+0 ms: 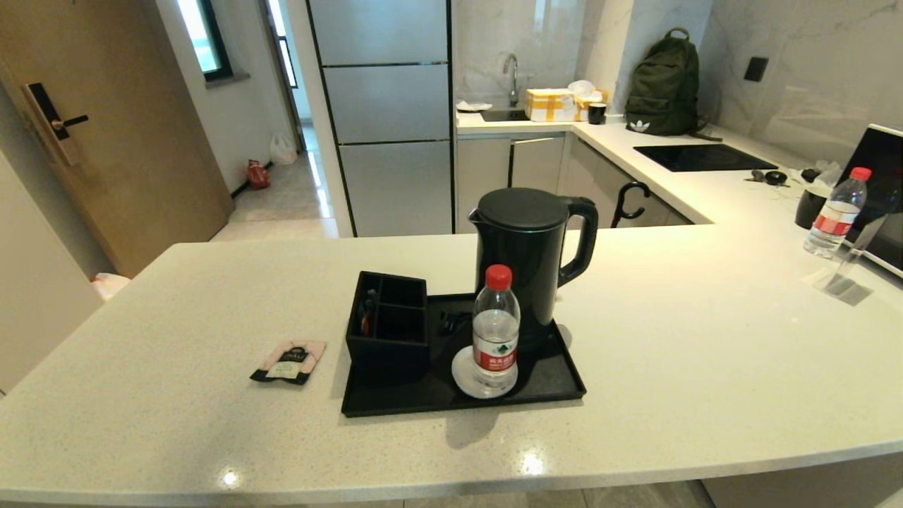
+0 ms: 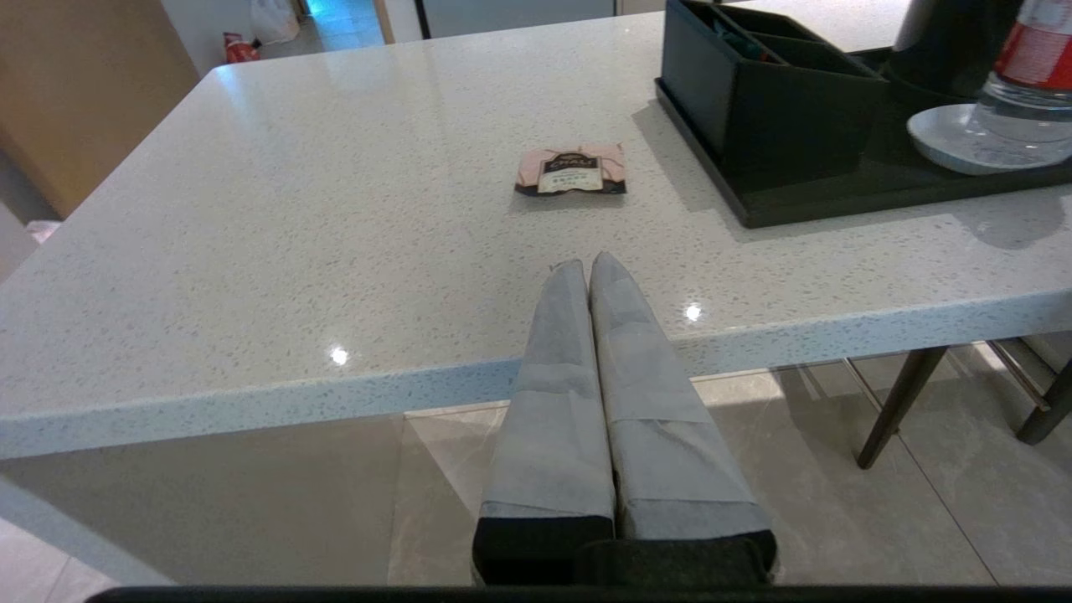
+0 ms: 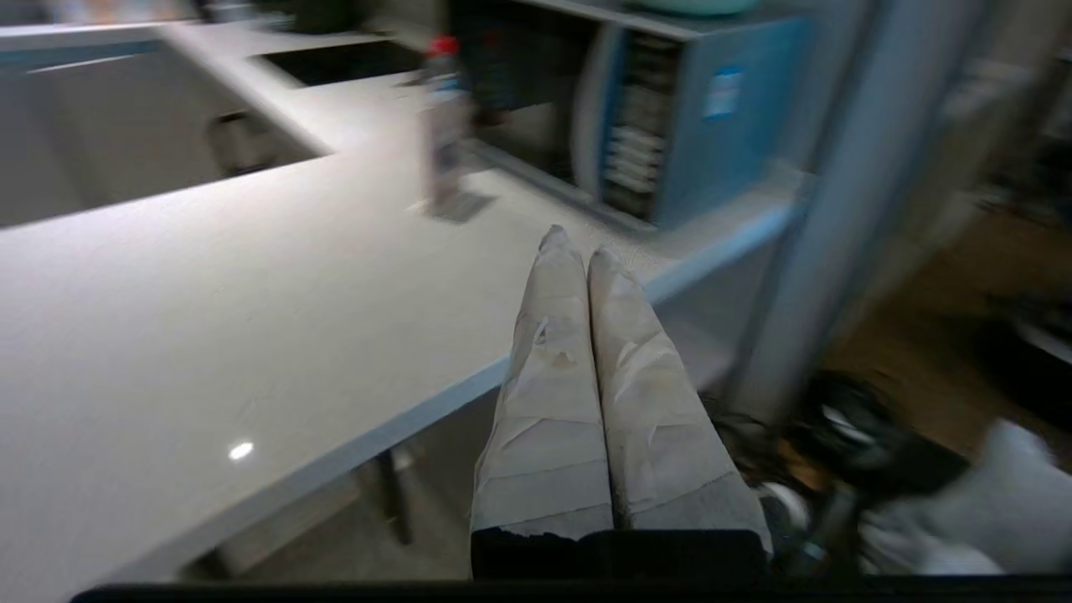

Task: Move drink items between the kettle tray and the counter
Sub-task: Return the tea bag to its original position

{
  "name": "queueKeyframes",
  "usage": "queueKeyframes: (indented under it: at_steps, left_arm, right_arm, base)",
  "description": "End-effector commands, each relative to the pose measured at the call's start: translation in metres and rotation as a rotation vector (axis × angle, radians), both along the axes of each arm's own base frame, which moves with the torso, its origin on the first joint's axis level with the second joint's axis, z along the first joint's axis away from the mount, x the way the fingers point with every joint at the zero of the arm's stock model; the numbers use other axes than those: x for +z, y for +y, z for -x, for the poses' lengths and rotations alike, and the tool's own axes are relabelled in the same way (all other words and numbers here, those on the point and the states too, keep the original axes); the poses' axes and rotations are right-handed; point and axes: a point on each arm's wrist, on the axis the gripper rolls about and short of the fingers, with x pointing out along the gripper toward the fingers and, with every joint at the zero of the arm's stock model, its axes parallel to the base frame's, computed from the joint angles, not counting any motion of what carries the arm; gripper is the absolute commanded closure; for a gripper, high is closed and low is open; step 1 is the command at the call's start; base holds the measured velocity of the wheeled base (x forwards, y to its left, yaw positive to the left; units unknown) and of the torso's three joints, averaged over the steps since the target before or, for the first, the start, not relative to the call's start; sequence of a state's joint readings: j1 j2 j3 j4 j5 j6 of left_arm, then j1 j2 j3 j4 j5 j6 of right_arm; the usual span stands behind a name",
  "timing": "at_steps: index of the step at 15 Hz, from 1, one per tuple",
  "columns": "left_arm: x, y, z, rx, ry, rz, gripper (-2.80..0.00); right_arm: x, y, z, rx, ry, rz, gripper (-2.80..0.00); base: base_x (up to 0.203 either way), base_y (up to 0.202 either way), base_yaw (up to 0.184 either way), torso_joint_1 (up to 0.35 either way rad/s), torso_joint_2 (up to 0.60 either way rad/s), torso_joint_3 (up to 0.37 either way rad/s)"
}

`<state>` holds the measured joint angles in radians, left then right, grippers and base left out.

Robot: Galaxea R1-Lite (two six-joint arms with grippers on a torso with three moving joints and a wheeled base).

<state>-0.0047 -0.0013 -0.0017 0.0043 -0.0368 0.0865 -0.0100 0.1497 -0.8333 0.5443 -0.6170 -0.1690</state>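
A clear water bottle (image 1: 495, 331) with a red cap stands upright on a white coaster in the black kettle tray (image 1: 550, 384), in front of the black kettle (image 1: 528, 254). The pale pink tea sachet (image 1: 289, 361) lies flat on the speckled counter (image 1: 705, 339), left of the tray. My left gripper (image 2: 586, 261) is shut and empty, hovering at the counter's near edge, short of the tea sachet (image 2: 571, 168). My right gripper (image 3: 572, 243) is shut and empty near the counter's right end. Neither gripper shows in the head view.
A black compartmented box (image 1: 388, 321) sits in the tray's left part. A second water bottle (image 1: 837, 212) stands at the far right by a microwave (image 1: 882, 190). A green backpack (image 1: 663, 85) and an induction hob (image 1: 698, 156) are on the back counter.
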Motion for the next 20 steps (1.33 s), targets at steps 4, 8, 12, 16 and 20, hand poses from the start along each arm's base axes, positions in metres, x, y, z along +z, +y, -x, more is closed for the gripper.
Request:
queueKeyframes:
  at_steps: [4, 8, 12, 16, 20]
  left_arm:
    - [0.0, 0.0, 0.0, 0.0, 0.002, -0.001, 0.0]
    - [0.0, 0.0, 0.0, 0.0, 0.002, -0.001, 0.0]
    - [0.0, 0.0, 0.0, 0.0, 0.002, -0.001, 0.0]
    - [0.0, 0.0, 0.0, 0.0, 0.002, -0.001, 0.0]
    - [0.0, 0.0, 0.0, 0.0, 0.002, -0.001, 0.0]
  right_arm:
    - [-0.054, 0.007, -0.021, 0.409, -0.103, -0.108, 0.0]
    - [-0.054, 0.007, -0.021, 0.409, -0.103, -0.108, 0.0]
    - [-0.054, 0.007, -0.021, 0.409, -0.103, -0.108, 0.0]
    - [-0.09, 0.01, -0.055, 0.511, -0.014, -0.077, 0.0]
    - [-0.153, 0.012, -0.088, 0.61, 0.12, -0.079, 0.0]
  base:
    - [0.0, 0.0, 0.0, 0.0, 0.0, 0.0]
    - [0.0, 0.0, 0.0, 0.0, 0.0, 0.0]
    - [0.0, 0.0, 0.0, 0.0, 0.0, 0.0]
    - [0.0, 0.0, 0.0, 0.0, 0.0, 0.0]
    - [0.0, 0.0, 0.0, 0.0, 0.0, 0.0]
